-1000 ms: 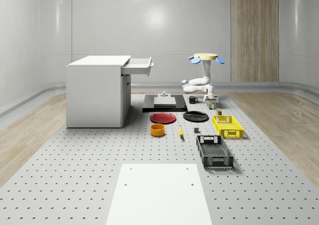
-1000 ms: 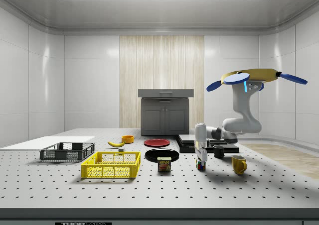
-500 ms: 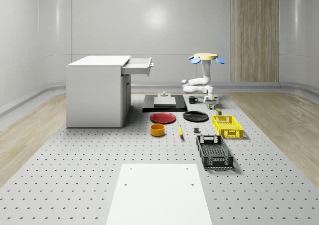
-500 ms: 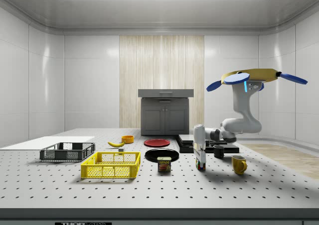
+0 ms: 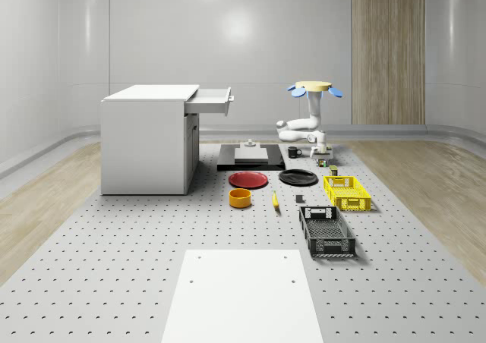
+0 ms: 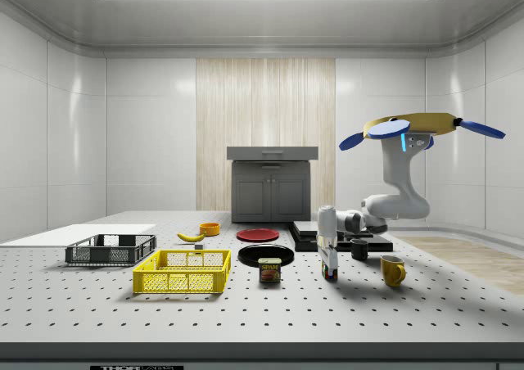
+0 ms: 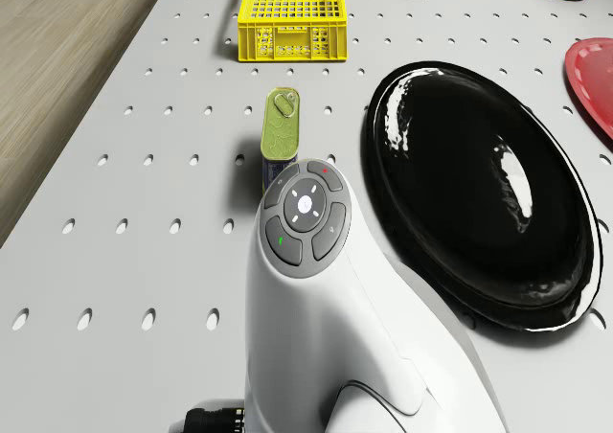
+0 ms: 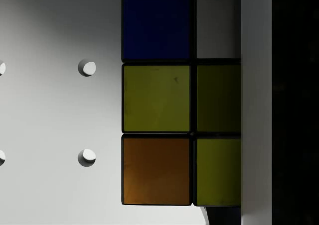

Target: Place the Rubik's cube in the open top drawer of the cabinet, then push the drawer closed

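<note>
I keep the drone (image 6: 413, 128) hovering above the table's (image 5: 114, 282) far side, with the arm bent down so the gripper (image 6: 328, 265) comes straight onto the Rubik's cube (image 8: 157, 98). The cube sits on the table beside the can (image 7: 280, 126), well apart from the cabinet (image 5: 148, 142) and its open top drawer (image 5: 210, 100). I cannot tell if the gripper is closed on it. I judge the grasp is the current step.

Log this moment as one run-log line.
drone: hovering beside black plate | hand: lowered onto Rubik's cube, on table | top drawer: open | cube: not in drawer
</note>
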Motion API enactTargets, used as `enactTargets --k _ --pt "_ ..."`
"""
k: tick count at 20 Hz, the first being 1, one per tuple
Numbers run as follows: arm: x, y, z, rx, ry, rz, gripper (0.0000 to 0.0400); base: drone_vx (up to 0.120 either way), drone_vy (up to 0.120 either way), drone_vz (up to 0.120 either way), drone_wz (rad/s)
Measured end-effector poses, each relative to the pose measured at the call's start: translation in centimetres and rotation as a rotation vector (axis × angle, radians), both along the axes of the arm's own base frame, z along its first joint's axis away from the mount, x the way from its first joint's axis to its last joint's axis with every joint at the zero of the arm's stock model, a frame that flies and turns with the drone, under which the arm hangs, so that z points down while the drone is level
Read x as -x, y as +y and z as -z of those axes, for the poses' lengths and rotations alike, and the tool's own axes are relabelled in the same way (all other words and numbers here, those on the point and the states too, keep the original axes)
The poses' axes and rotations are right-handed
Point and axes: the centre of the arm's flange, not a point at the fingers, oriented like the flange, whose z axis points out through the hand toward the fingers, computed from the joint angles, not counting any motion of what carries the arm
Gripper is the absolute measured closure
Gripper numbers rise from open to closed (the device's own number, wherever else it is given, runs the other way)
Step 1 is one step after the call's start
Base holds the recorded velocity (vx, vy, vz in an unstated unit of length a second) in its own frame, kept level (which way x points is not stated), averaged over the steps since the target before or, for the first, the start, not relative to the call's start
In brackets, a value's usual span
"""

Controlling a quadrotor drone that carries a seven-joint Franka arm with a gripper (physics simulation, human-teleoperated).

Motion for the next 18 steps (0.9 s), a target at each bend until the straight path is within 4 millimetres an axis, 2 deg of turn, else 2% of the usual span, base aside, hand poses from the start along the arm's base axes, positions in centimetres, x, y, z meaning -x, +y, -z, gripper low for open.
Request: enactTargets --k 6,11,13,18 --pt "0.0 0.0 0.2 0.000 0.000 0.003 0.0070 0.000 0.000 0.000 0.000" --pt "0.0 0.0 1.9 -0.001 0.000 0.001 0.0075 0.000 0.000 0.008 0.000" --pt "0.0 0.0 2.7 -0.002 0.000 0.001 0.0076 0.000 0.000 0.120 0.000" --pt "0.0 0.0 4.0 -0.003 -0.001 0.000 0.0078 0.112 -0.120 0.120 0.000"
